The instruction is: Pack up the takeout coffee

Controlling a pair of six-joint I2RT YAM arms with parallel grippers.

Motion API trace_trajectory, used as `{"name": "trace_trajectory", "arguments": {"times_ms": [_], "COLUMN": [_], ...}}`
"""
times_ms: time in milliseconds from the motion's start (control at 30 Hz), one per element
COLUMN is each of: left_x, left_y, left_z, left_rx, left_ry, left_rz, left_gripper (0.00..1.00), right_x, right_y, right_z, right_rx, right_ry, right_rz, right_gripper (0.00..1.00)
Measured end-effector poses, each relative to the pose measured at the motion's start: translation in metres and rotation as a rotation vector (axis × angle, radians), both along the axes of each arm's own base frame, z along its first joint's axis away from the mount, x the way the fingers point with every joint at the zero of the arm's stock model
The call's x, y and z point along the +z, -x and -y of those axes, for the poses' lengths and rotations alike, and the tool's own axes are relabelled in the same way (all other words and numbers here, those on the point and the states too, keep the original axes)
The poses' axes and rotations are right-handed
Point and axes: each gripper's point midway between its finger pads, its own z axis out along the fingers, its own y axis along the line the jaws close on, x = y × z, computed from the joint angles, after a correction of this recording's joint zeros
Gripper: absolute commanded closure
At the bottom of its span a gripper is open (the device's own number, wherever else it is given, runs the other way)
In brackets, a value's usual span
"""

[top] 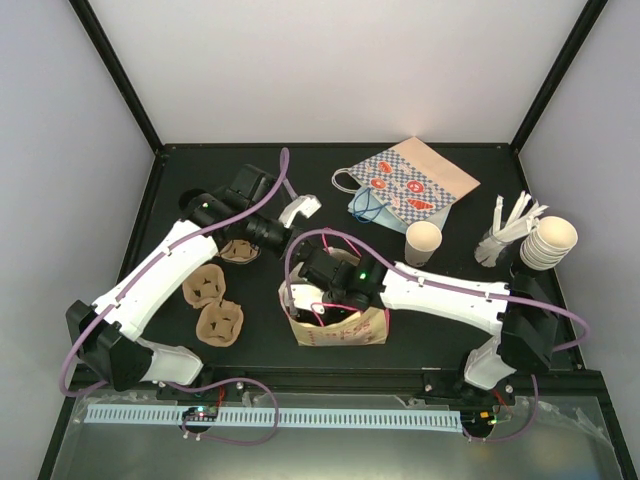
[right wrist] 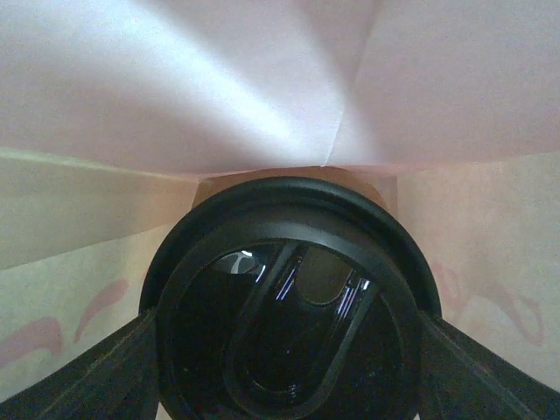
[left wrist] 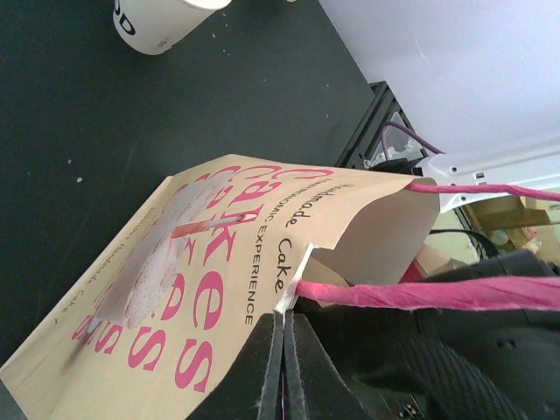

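A paper cup (top: 423, 242) stands upright on the dark surface (top: 230, 165), outside the paper bag (top: 345, 333) and off to its right; the left wrist view cuts off its top. The left gripper (left wrist: 282, 322) has its fingers together on the bag's rim, beside the pink handle (left wrist: 420, 293). The right gripper (right wrist: 289, 359) is sunk in the bag, fingers (right wrist: 96, 372) clamped on the takeout coffee (right wrist: 289, 280) whose body is hidden.

Patterned paper bag (top: 415, 185) lies flat at 1 o'clock on the black table (top: 200, 170). At 3 o'clock, a stack of nested cream cups (top: 550, 242) stands just beside a small black cup (top: 490, 252) holding white sticks. Brown pulp cup carriers (top: 218, 322) lie at 9 o'clock.
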Motion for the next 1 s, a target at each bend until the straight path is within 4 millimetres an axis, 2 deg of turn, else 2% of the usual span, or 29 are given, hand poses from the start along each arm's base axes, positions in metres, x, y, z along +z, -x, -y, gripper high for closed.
{"name": "trace_trajectory", "arguments": {"times_ms": [433, 467, 500, 567, 733, 1000], "left_x": [0.002, 0.002, 0.001, 0.001, 0.002, 0.001], "left_y": [0.000, 0.000, 0.000, 0.000, 0.000, 0.001], "left_z": [-0.002, -0.002, -0.002, -0.002, -0.002, -0.004], "left_rx": [0.005, 0.005, 0.006, 0.006, 0.003, 0.003], "left_ry": [-0.008, -0.009, -0.009, -0.009, -0.009, -0.025], "left_rz": [-0.001, -0.001, 0.000, 0.001, 0.007, 0.005], "left_gripper": [0.99, 0.98, 0.99, 0.98, 0.99, 0.99], "right_x": [0.002, 0.002, 0.003, 0.003, 0.002, 0.012], "right_y": [0.005, 0.004, 0.004, 0.004, 0.005, 0.015], "right_z": [0.000, 0.000, 0.001, 0.001, 0.008, 0.026], "right_rx": [-0.026, -0.027, -0.029, -0.030, -0.033, -0.032], "right_ry": [-0.001, -0.002, -0.004, -0.005, 0.023, 0.060], "right_rz": [0.035, 0.033, 0.032, 0.033, 0.030, 0.003], "right_gripper": [0.42, 0.39, 0.30, 0.02, 0.00, 0.00]}}
